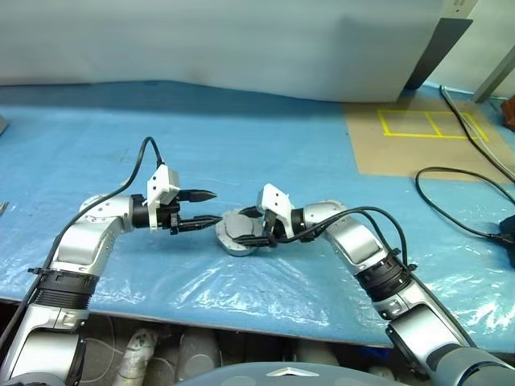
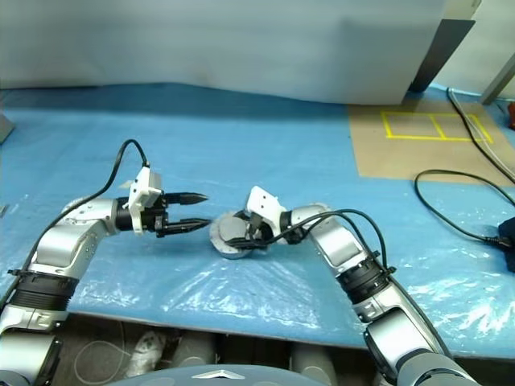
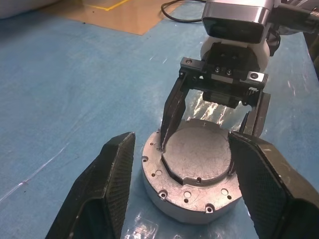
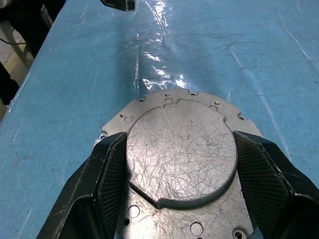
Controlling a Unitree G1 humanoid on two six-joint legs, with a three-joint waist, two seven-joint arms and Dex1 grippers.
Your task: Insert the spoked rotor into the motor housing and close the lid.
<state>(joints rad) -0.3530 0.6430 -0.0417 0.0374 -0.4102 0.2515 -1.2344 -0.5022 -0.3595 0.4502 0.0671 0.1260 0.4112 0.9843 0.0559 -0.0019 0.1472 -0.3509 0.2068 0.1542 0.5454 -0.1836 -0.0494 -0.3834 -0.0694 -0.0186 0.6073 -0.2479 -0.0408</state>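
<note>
Two black fingers of the right gripper (image 1: 259, 235) straddle the lid (image 4: 180, 152) on the motor housing (image 3: 192, 188) — seemingly clamping it — so it should press down squarely, while the left gripper (image 1: 207, 207) waits open just beside.

A crinkled blue plastic sheet (image 1: 241, 137) covers the tabletop, backed by a pale wall (image 1: 225, 40); a brown, perhaps cardboard, panel (image 1: 418, 149) bears yellow tape lines (image 1: 430, 125).

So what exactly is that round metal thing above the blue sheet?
The motor housing is a shallow, round, silver-grey metal puck held up above the blue plastic sheet. A scratched raised disc covers its top, ringed by small holes. The right end effector straddles that disc, fingers at its edges; the left end effector hovers open beside it.
</note>
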